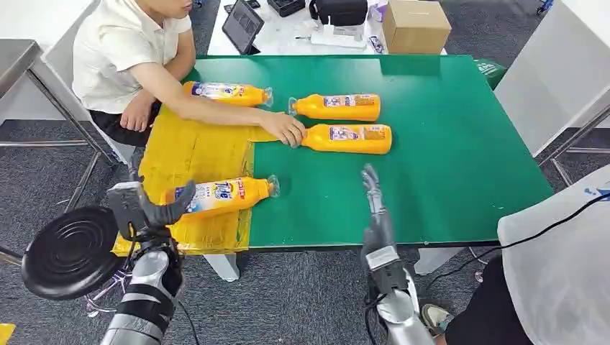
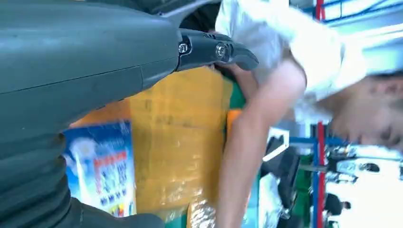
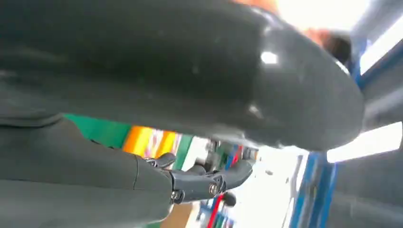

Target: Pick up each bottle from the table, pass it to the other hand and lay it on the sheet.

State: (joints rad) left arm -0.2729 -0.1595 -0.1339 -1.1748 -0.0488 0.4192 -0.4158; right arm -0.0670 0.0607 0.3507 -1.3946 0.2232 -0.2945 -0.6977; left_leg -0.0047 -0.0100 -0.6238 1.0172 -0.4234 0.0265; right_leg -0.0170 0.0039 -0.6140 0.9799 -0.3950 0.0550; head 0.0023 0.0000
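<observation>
Left hand (image 1: 155, 208) is open above the near bottle (image 1: 223, 195) over the yellow sheet (image 1: 194, 154); right hand (image 1: 375, 208) hovers, fingers apart, empty.

bottles (image 1: 223, 195): orange, blue-and-white labels
sheet (image 1: 188, 154): yellow
table (image 1: 446, 136): green
person's shirt (image 1: 119, 43): cream
box (image 1: 415, 25): brown

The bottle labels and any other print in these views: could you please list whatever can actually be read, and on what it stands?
None can be read for certain.
Nearest bottle, on the yellow sheet at the left hand: large blue characters, too blurred.
Three other bottles' labels: too small.
Left wrist view, label: red print, blurred.
Cardboard box: no print visible.
</observation>
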